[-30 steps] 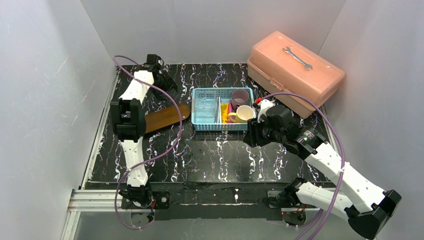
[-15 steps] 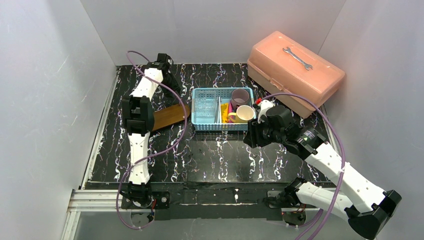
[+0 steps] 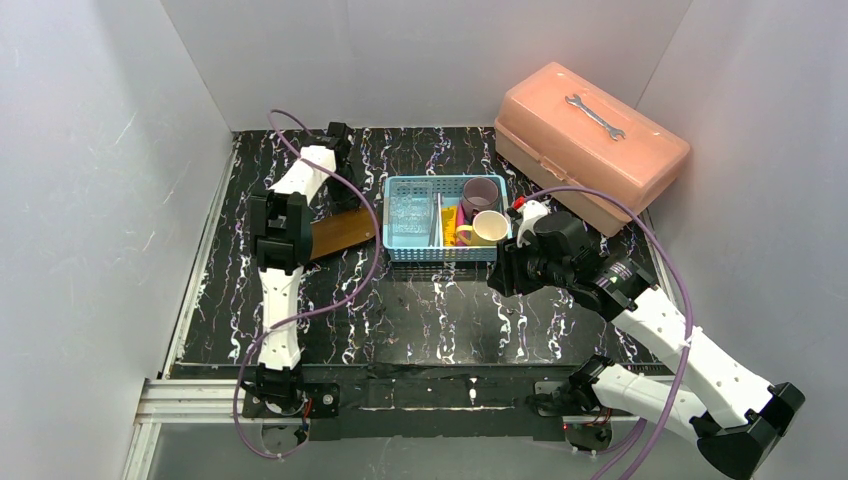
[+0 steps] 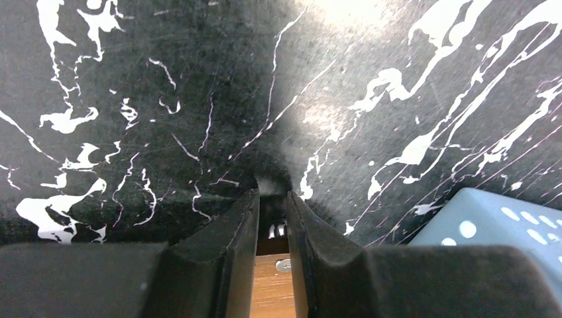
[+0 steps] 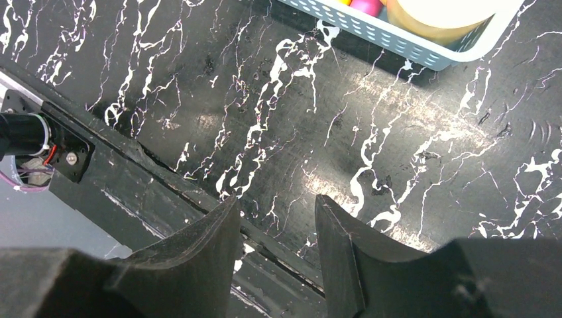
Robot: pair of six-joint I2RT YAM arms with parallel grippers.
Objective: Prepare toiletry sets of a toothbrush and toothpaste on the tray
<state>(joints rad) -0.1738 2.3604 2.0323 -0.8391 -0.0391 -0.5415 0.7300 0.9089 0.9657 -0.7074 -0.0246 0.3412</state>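
The brown wooden tray (image 3: 340, 235) lies left of the blue basket (image 3: 440, 250), partly under my left arm. My left gripper (image 3: 355, 200) is shut on the tray's far right end. In the left wrist view its jaws (image 4: 272, 193) stand nearly together with the tray's wood (image 4: 272, 291) between them. A thin pale toothbrush (image 3: 438, 222) and the yellow toothpaste (image 3: 450, 225) and magenta toothpaste (image 3: 460, 213) lie in the basket. My right gripper (image 3: 500, 272) hovers open and empty in front of the basket's right corner, and its jaws (image 5: 275, 205) stand wide apart over the table.
The basket also holds a clear square container (image 3: 408, 212), a purple cup (image 3: 480, 190) and a cream cup (image 3: 490, 228). A salmon toolbox (image 3: 590, 140) with a wrench on its lid stands at the back right. The table's front rail (image 5: 132, 159) runs below my right gripper.
My left arm has come down toward the table, and the tray has stayed about where it was beside the basket. The right arm has barely moved.
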